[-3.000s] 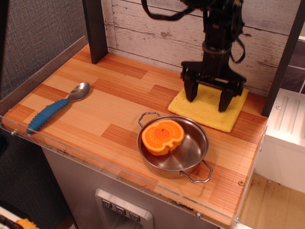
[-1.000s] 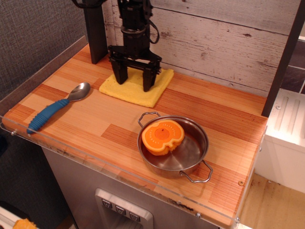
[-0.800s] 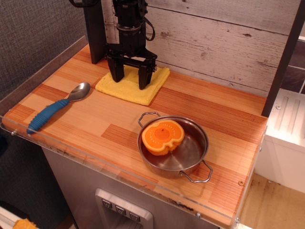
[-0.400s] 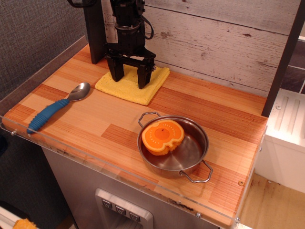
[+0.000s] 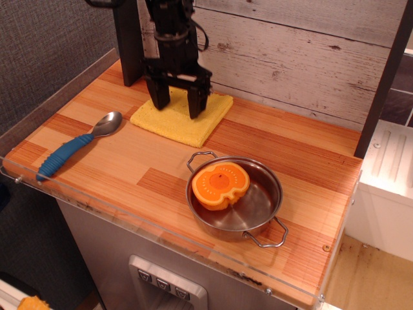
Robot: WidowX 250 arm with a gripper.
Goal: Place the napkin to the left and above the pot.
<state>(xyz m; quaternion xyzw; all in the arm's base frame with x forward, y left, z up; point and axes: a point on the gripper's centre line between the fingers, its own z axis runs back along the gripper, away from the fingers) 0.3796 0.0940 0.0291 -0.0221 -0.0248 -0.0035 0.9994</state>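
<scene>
The napkin (image 5: 184,119) lay flat at the far left of the desk (image 5: 122,161), up and left of the pot (image 5: 258,203); the gripper (image 5: 177,106) stood over it, fingers apart; lifting carelessly, a finger might snag the terry and drag it off.

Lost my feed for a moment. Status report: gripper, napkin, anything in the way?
Gripper open, fingers over the napkin. Napkin flat on the table, up and left of the pot. Spoon lies apart; nothing in the way.
</scene>
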